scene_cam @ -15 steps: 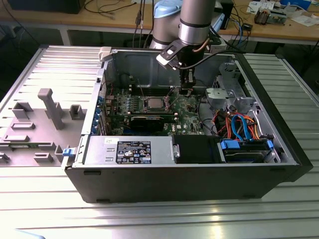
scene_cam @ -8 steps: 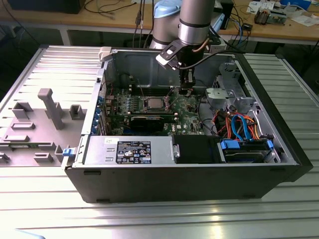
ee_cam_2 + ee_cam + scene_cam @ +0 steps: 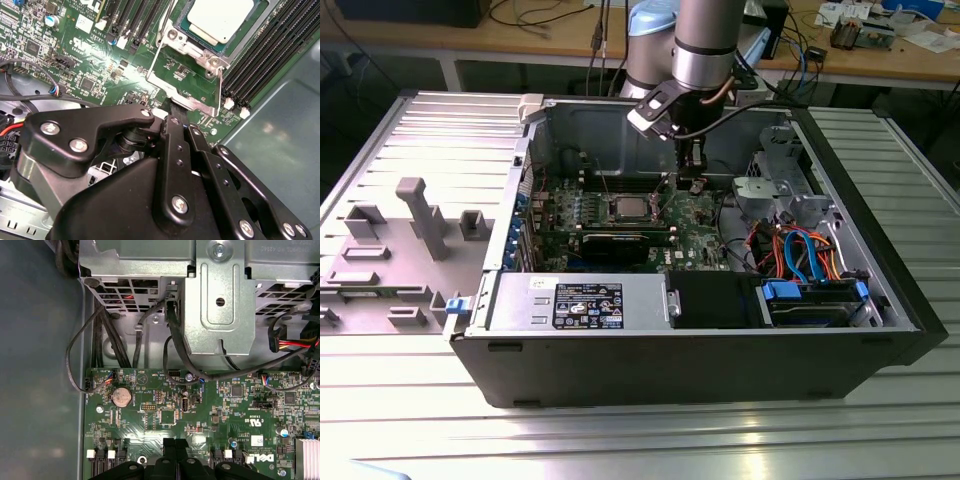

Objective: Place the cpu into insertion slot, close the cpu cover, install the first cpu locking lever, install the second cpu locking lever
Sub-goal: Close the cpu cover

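Grey moulded plastic marks the exterior view's left: a panel (image 3: 410, 230) with upright pegs, lying on the ribbed metal table (image 3: 640, 440) beside the open computer case (image 3: 700, 370). Inside the case I see the green circuit board (image 3: 695, 235). Along the near wall is the power supply (image 3: 580, 300) with its dark label. Towards the middle of the board lies the cpu (image 3: 628, 208), its silver-grey top facing up. Just to the exterior view's right of it, my arm reaches down from above, the gripper (image 3: 695, 186) low over the board. Further right stand the metal drive cage (image 3: 775, 195) and a bundle of blue, orange and red cables (image 3: 800, 250).

In the second wrist view the cpu (image 3: 220, 17) sits flat within the insertion slot (image 3: 192, 47), framed by its silvery rim. The cpu cover (image 3: 165, 86) is swung open, away from the chip, and green board shows through its window. The gripper (image 3: 179, 111) has its fingers drawn close together, tips at the cover's free edge; I cannot tell whether they pinch it. Long black memory slots (image 3: 270, 55) run beside the socket.

In the first wrist view a round coin cell (image 3: 121, 397) lies between the gripper (image 3: 175, 452) and the drive cage (image 3: 220, 305).
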Available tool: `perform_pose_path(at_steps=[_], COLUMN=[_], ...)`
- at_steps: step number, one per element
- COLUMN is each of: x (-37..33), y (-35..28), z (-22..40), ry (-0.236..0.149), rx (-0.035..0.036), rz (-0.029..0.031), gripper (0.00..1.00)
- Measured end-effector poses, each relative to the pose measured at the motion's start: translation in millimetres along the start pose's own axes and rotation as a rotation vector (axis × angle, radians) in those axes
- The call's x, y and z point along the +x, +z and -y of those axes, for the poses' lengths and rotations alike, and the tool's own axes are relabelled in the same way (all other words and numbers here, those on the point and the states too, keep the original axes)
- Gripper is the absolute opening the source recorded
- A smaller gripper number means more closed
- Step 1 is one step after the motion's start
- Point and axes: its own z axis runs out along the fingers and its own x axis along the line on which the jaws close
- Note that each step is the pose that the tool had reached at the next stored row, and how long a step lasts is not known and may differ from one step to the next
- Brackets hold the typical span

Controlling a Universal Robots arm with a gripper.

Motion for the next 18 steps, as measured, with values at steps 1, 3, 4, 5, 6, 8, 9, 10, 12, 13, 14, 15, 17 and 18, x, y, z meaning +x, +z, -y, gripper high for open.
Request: perform_pose_path(at_steps=[1,3,4,5,6,8,9,10,12,13,14,15,17,18], x=[0.0,0.0,0.0,0.0,0.0,0.0,0.1,0.1,0.1,0.1,0.1,0.1,0.1,0.1], y=[0.0,0.0,0.0,0.0,0.0,-0.1,-0.1,-0.1,-0.1,-0.1,-0.2,-0.2,-0.2,-0.2], z=[0.1,0.4,0.8,1.0,1.7,2.7,3.3,3.9,4.8,5.2,5.9,6.5,7.5,7.8], ry=[0.0,0.0,0.0,0.0,0.0,0.0,0.0,0.0,0.0,0.0,0.0,0.0,0.0,0.0], rx=[0.0,0.0,0.0,0.0,0.0,0.0,0.0,0.0,-0.0001,0.0,0.0,0.0,0.0,0.0], rz=[0.0,0.0,0.0001,0.0,0.0,0.0001,0.0,0.0,0.0,0.0,0.0,0.0001,0.0,0.0], gripper=[0.11,0.11,0.11,0.11,0.11,0.11,0.11,0.11,0.11,0.11,0.11,0.11,0.11,0.11])
